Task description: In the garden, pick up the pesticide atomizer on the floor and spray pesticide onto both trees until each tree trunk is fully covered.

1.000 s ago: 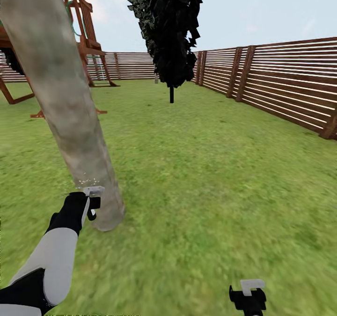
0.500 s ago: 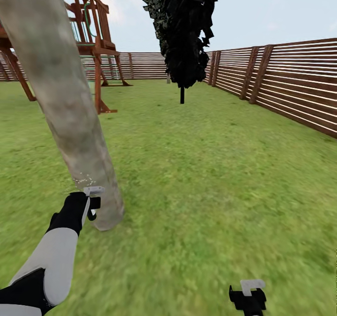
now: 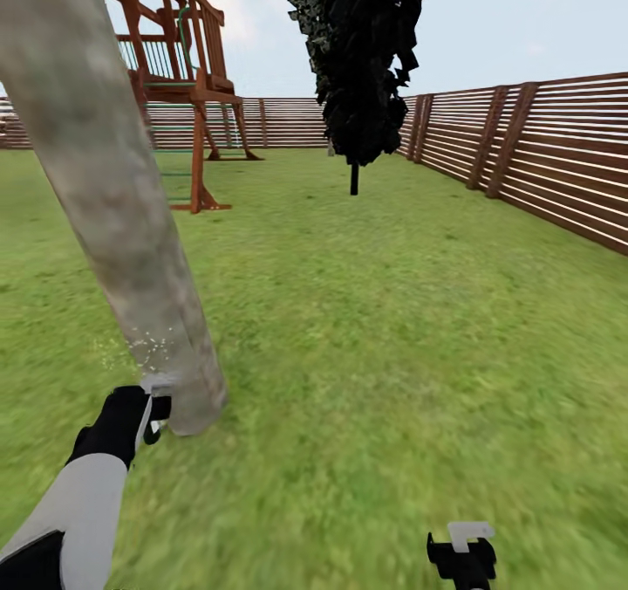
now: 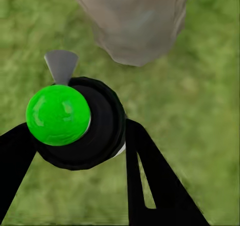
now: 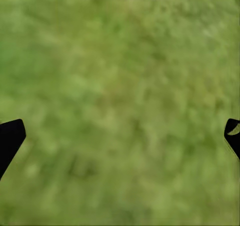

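A thick, mottled grey-brown tree trunk (image 3: 122, 223) leans up from its base on the lawn at the left; its foot also shows in the left wrist view (image 4: 132, 20). My left gripper (image 3: 150, 408) is right beside the trunk's base, shut on the pesticide atomizer (image 3: 160, 405). In the left wrist view (image 4: 77, 128) the atomizer (image 4: 100, 131) is a dark round bottle with a bright green top and a grey nozzle pointing at the trunk. White spray flecks (image 3: 144, 346) dot the lower trunk. My right gripper (image 3: 462, 548) (image 5: 120, 133) hangs open over bare grass.
A brown wooden playset (image 3: 174, 75) stands behind the trunk. A dark columnar tree (image 3: 362, 58) rises at the back centre. The slatted wooden fence (image 3: 541, 154) runs along the right and back. Open lawn (image 3: 392, 328) stretches ahead and to the right.
The whole view has swung, so the playset and dark tree sit further right. My left arm has dropped lower and slightly left by the trunk's base. The spray flecks spread wider.
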### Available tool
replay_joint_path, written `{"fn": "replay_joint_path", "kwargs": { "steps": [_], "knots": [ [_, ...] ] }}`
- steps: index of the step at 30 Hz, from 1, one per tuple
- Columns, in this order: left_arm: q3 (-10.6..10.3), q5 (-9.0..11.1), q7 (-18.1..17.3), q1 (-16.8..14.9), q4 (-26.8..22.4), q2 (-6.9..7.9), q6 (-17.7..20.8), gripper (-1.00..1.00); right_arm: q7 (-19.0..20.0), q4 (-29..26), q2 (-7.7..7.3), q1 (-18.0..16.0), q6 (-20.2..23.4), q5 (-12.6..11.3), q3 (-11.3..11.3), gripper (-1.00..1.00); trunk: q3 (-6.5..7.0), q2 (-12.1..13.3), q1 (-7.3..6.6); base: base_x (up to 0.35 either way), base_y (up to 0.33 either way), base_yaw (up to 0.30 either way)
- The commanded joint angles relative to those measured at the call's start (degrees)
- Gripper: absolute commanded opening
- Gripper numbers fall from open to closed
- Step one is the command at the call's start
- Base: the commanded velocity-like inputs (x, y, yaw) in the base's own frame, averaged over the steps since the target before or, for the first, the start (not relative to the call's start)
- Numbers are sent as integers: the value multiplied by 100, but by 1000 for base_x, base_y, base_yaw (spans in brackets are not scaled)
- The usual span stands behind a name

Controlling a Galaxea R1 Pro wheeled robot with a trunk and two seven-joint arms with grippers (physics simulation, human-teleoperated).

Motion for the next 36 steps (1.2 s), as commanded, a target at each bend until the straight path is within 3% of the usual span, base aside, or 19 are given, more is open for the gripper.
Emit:
{"fn": "replay_joint_path", "kwargs": {
  "steps": [1, 2, 5, 7, 9, 11, 14, 15, 18, 20, 25, 28, 31, 36],
  "knots": [
    [28, 0, -44, 19, -2, 12, 21, -100, -20, 11, -1, -4, -23, 61, -43, 100, -5, -2, 1, 161, -253, 277],
    [32, 6, -46, 31, 6, 5, 19, -100, -20, 11, -1, -4, -23, 62, -43, 100, -5, -2, 1, 168, -252, 277],
    [37, 111, -44, 41, 146, -207, -13, -100, -20, 11, -1, -4, -23, 62, -43, 100, -5, -2, 1, 183, -244, 277],
    [37, 192, -37, 42, 170, -221, -85, -100, -20, 11, -1, -4, -23, 62, -43, 100, -5, -2, 1, 199, -234, 277],
    [79, 213, -35, 43, 172, -144, -111, -100, -20, 11, -1, -4, -23, 62, -43, 100, -5, -2, 1, 217, -217, 277],
    [187, 222, -42, 47, 175, 113, -131, -100, -20, 11, -1, -4, -23, 62, -43, 100, -5, -2, 1, 234, -198, 277],
    [214, 231, -43, 51, 184, 220, -140, -100, -26, 11, -4, -4, -23, 62, -43, 100, -5, -2, 1, 246, -182, 277],
    [217, 243, -43, 51, 192, 190, -143, -100, -27, 11, -4, -4, -23, 62, -43, 100, -5, -2, 1, 255, -174, 277],
    [213, 242, -37, 53, 301, -87, -196, -100, -28, 11, -8, -4, -23, 62, -43, 100, -5, -2, 1, 246, -180, 277],
    [212, 242, -36, 86, 456, -188, -464, -100, -28, 11, -7, -4, -23, 62, -43, 100, -5, -2, 1, 217, -205, 277],
    [213, 242, -37, 285, 511, -209, -840, -100, -28, 17, -2, -4, -23, 64, -37, 100, -5, -2, 1, 69, -261, 209],
    [187, 239, -35, 295, 489, -227, -861, -100, -28, 19, -1, -4, -23, 63, -36, 100, -5, -2, 1, 4, -276, 24],
    [176, 233, -35, 297, 465, -351, -866, -100, -28, 13, -9, -4, -23, 62, -40, 100, -3, -2, 1, 1, -279, 44],
    [178, 233, -35, 298, 459, -358, -866, -100, -28, 19, -5, -4, -23, 62, -35, 100, 15, -2, 1, 80, -279, 221]
  ]
}}
